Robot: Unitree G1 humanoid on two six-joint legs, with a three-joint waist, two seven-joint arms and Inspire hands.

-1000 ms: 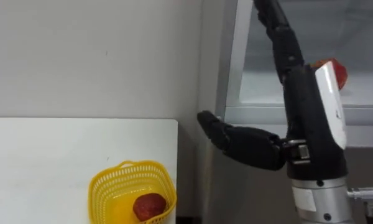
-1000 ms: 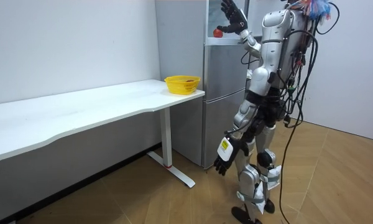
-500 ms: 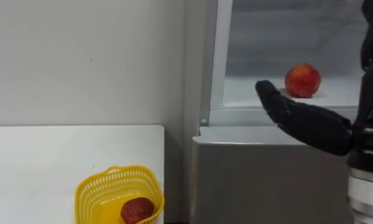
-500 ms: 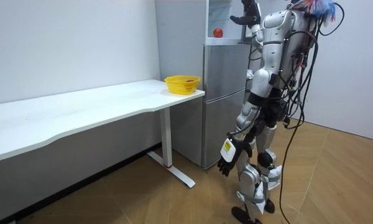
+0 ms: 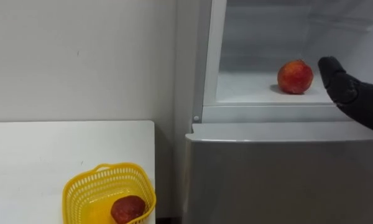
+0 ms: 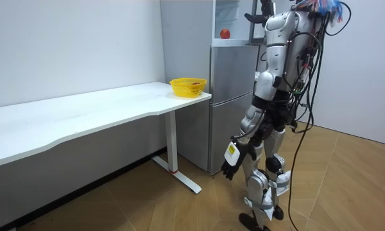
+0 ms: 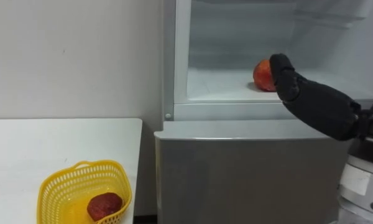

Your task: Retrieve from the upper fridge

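A round red-orange fruit point(image 5: 294, 76) rests on the white shelf point(image 5: 248, 93) of the open upper fridge compartment. My right hand point(image 7: 314, 102) is raised in front of that shelf, its fingers straight and open. The fingertips point(image 5: 331, 64) are just right of the fruit at the same height, and I cannot tell whether they touch it. In the room view I stand right in front of the fridge point(image 6: 234, 96) with the right arm up. My left hand point(image 6: 231, 157) hangs beside my thigh, relaxed and holding nothing.
A yellow plastic basket point(image 5: 81, 183) stands at the right end of the white table point(image 5: 43, 149), left of the fridge, with a dark red fruit point(image 5: 127, 208) in it. The grey lower fridge door point(image 5: 280, 174) is closed below the shelf.
My right hand has swung from the left of the fridge opening, past the front of the fruit, to its right side. The eye view itself has shifted right.
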